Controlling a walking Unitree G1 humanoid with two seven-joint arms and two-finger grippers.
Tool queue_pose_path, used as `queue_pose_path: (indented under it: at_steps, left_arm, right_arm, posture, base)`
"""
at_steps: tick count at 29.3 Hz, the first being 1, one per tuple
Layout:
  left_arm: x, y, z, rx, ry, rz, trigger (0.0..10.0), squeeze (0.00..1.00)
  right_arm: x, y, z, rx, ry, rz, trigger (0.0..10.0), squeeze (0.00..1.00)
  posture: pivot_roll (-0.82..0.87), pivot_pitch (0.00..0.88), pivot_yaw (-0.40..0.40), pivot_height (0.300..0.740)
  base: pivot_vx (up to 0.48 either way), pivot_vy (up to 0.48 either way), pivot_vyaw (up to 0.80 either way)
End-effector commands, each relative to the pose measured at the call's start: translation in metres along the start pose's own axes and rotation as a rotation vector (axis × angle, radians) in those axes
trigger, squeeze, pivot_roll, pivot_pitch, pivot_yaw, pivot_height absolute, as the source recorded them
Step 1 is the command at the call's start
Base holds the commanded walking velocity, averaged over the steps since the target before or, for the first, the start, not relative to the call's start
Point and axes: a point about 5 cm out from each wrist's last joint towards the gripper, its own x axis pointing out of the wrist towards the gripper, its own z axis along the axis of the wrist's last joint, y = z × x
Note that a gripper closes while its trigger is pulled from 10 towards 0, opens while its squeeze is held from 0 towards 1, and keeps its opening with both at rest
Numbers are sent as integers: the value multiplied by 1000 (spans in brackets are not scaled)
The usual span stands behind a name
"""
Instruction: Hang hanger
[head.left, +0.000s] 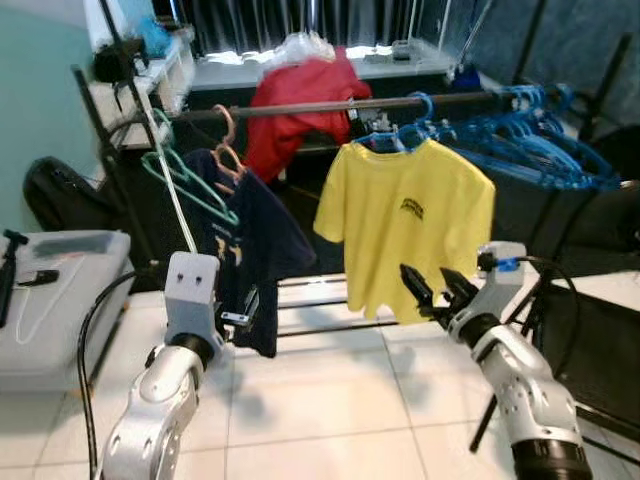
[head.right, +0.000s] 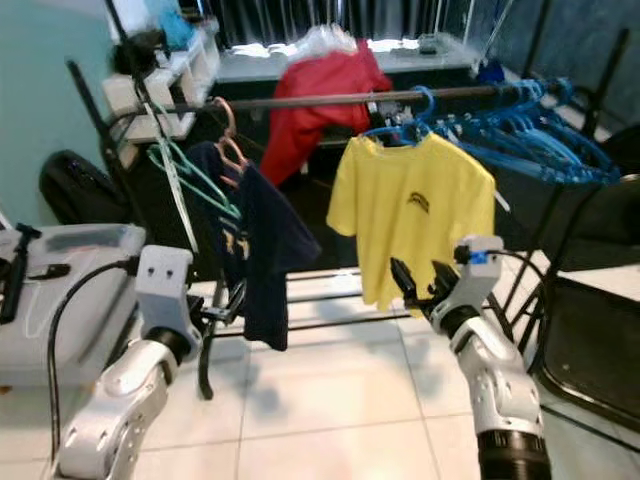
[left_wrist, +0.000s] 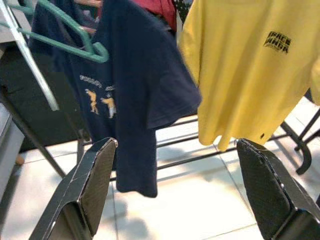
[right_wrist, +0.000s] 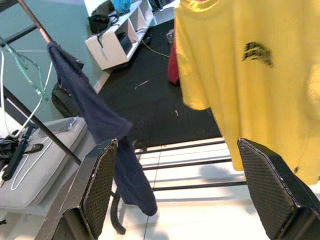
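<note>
I'm looking at a clothes rail (head.left: 330, 105) where a yellow T-shirt (head.left: 405, 225) is hanging on a blue hanger (head.left: 400, 130), beside a navy T-shirt (head.left: 245, 245) hanging on a pinkish hanger (head.left: 228, 150), with a bunch of bare blue hangers (head.left: 530, 140) crowding the rail's right end. My right gripper (head.left: 432, 290) is hovering just at the yellow shirt's hem, fingers spread wide and gripping nothing. My left gripper (head.left: 238, 318) is sitting by the navy shirt's lower edge, its fingers (left_wrist: 85, 195) also gaping wide and empty.
</note>
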Motion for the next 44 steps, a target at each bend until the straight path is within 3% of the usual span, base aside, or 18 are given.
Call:
queue_pose_path:
  at_steps: [1,15,21,26,44]
  left_arm:
    - [1,-5,-2,-24,16,-12,10000,0]
    - [4,-10,0,-35,9,-24,10000,0]
    - [5,27,5,-12,-10,118,10000,0]
    - [4,37,7,7,-14,146,10000,0]
    - [4,27,3,-9,-7,108,10000,0]
  right_arm:
    - [-1,-1,-2,-1,8,1,10000,0]
    - [-2,-1,-3,-1,10,3,10000,0]
    - [-2,-2,-2,6,5,2,10000,0]
    - [-2,-2,-2,6,4,3,10000,0]
    - [-2,0,-1,6,-2,13,10000,0]
  posture:
    - [-105,0,36,736]
    - [-105,0,36,736]
    - [-104,0,38,736]
    - [-103,0,37,736]
    - [-105,0,39,736]
  base:
    - [0,-480,0]
    - [0,-480,0]
    - [0,-299,0]
    - [0,0,0]
    - [434,0,0]
